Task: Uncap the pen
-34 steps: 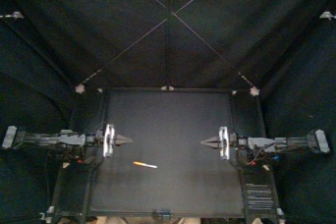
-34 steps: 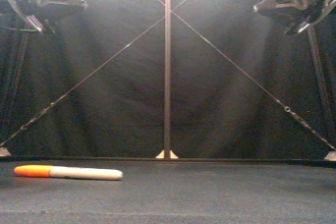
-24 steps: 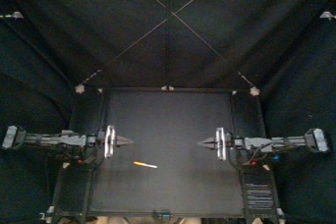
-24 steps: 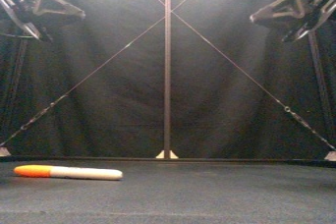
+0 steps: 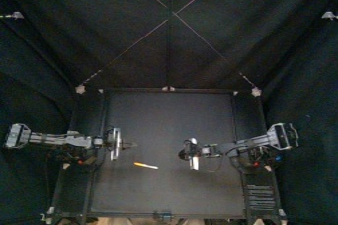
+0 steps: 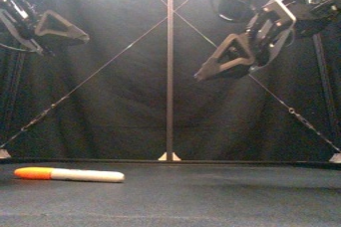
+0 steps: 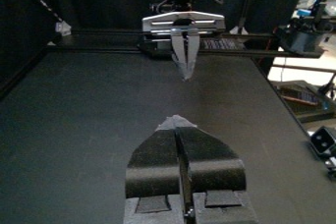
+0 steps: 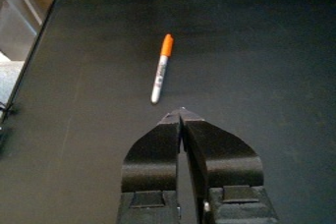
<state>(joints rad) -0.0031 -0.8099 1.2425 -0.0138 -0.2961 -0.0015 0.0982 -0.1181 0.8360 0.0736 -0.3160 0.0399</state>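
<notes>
A marker pen (image 5: 146, 165) with a white barrel and an orange cap (image 6: 34, 172) lies flat on the black table, left of the middle and toward the front. My right gripper (image 5: 180, 154) hangs shut and empty well above the table, right of the pen, with its jaws tilted down toward it. The right wrist view shows the pen (image 8: 159, 68) ahead of the closed jaw tips (image 8: 182, 112), orange cap at its far end. High at the left, my left gripper (image 5: 130, 146) is shut and holds nothing. In the left wrist view, the right gripper (image 7: 184, 56) faces it.
The black table (image 5: 199, 111) carries nothing else. Its left rail (image 5: 90, 170) and right rail (image 5: 251, 185) bound it.
My right gripper has swung in from the right edge toward the middle and tipped downward toward the pen. The left gripper has edged slightly lower and inward. The pen has not moved.
</notes>
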